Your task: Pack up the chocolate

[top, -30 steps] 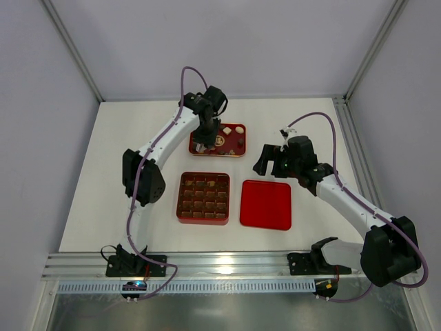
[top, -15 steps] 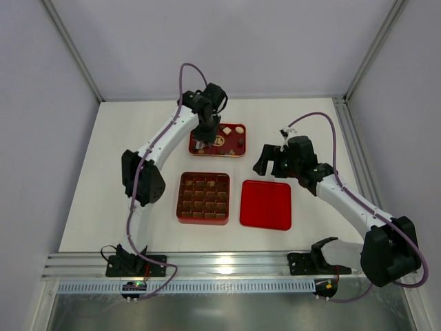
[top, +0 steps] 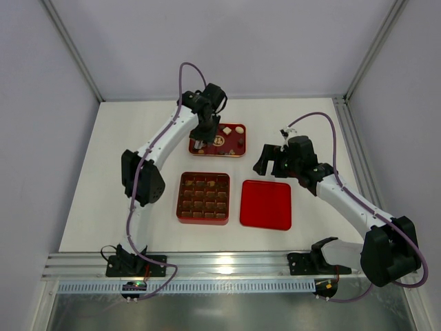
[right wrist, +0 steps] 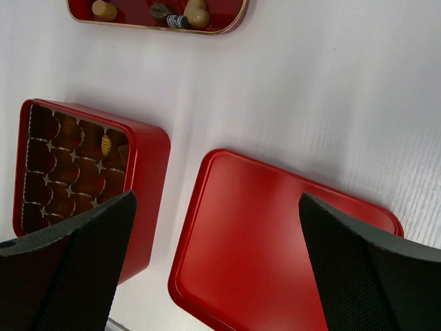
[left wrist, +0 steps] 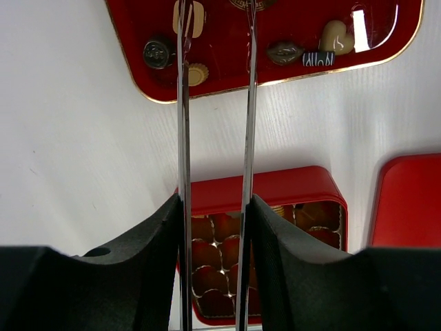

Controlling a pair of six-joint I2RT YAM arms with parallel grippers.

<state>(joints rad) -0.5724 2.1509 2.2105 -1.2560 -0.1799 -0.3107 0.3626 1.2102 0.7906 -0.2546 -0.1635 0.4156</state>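
Metal blades of the left gripper (left wrist: pixel 217 10) reach into the left end of the red tray (left wrist: pixel 289 77) at the far side of the table (left wrist: pixel 83 138). They stand a narrow gap apart with nothing seen between them, so the gripper reads as open and empty. The chocolate (top: pixel 225 129) lies loose in that tray: a round dark piece (left wrist: pixel 158 53) left of the blades, a fluted tan cup (left wrist: pixel 198 72) just beside the left blade, a pale oblong piece (left wrist: pixel 198 17) at its tip, then further right a dark leaf shape (left wrist: pixel 284 52), a striped piece (left wrist: pixel 318 59) and a tan heart (left wrist: pixel 335 36). The step in hand looks like picking one piece. To do it well, I judge the blades should straddle a single piece, centred, and close gently, since so small a piece could slip or tip if caught off-centre. Nearer sits the red box (top: pixel 203 198) with its grid; one tan piece (right wrist: pixel 106 144) shows near its far right corner. Right of it lies the flat lid (top: pixel 266 204), apart from the box. Beyond the lid the right gripper (top: pixel 270 160) hangs with jaws spread wide, holding nothing.
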